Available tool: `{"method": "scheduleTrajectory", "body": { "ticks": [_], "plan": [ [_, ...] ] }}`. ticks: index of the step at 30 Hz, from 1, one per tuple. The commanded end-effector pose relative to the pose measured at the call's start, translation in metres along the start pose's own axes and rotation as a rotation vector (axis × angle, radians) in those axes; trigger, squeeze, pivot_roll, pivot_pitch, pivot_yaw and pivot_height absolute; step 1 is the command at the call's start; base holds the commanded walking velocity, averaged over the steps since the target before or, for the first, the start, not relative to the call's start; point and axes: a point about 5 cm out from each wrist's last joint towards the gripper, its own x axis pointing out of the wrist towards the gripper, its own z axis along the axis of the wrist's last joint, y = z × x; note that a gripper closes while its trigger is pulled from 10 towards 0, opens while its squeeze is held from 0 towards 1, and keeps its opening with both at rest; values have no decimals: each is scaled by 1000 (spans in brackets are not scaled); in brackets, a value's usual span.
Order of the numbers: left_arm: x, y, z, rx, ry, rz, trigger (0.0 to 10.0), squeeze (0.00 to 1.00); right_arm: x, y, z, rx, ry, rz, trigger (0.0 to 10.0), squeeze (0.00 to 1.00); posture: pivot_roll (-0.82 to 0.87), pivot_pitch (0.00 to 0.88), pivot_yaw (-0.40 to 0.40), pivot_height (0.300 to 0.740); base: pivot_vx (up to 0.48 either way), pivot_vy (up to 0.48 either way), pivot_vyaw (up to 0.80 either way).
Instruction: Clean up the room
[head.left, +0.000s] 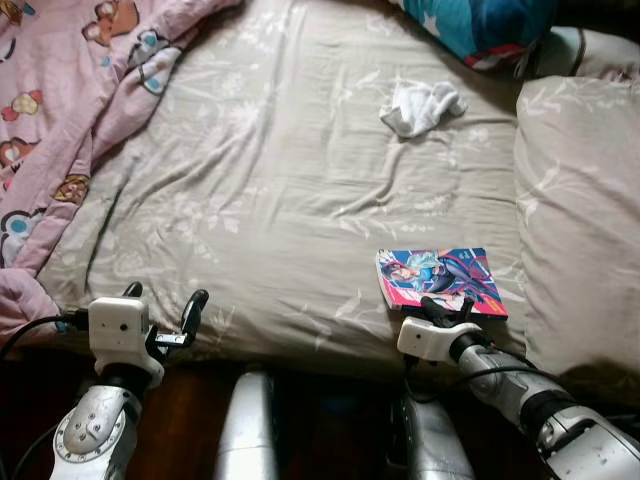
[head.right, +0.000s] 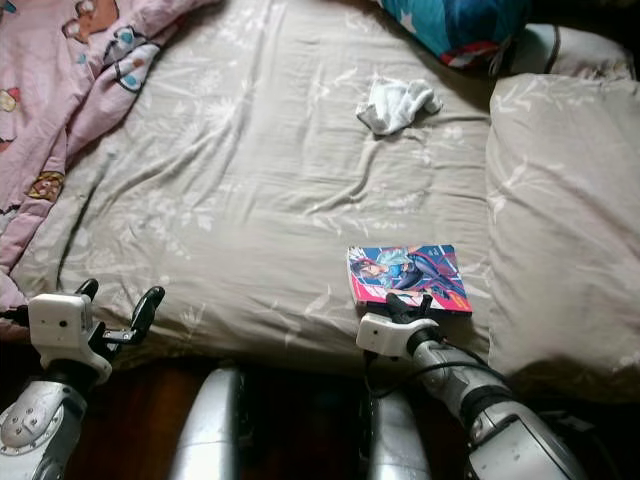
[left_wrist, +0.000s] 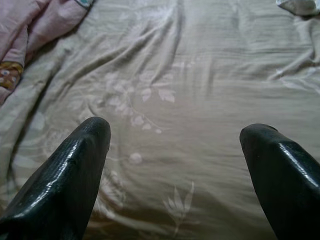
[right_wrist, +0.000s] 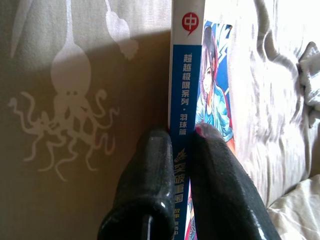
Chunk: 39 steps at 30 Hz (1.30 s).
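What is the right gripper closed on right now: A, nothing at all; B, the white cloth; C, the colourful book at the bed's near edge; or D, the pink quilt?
C: the right gripper sits at the near edge of the colourful book, and the right wrist view shows its fingers pinching the book's blue spine, while the white cloth lies apart, farther up the bed.

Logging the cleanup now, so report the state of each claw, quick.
Left claw: open, holding nothing, at the near edge of the bed.
Right claw: closed on the book, fingers pinching its near edge.
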Motion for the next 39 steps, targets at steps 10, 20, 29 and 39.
{"method": "scheduleTrajectory", "body": {
  "ticks": [10, 20, 29, 39],
  "plan": [
    [-11, 5, 0, 4, 49, 22, 10000, 0, 2, -5, -1, 108, 55, -32, 10000, 0, 245, 455, 45, 653, 0, 0, 0],
    [-11, 4, 1, 0, 60, 21, 10000, 0, 3, -3, 1, 87, 48, -20, 10000, 12, 247, 458, 45, 653, 0, 0, 0],
    [-11, 4, 0, -1, 66, 20, 10000, 0, 3, -4, -1, 89, 54, -28, 10000, 1000, 248, 456, 44, 653, 0, 0, 0],
    [-7, 4, -2, 1, 69, 20, 10000, 0, 3, -2, 2, 153, 62, -28, 10000, 969, 243, 441, 43, 653, 0, 0, 0]
  ]
}}
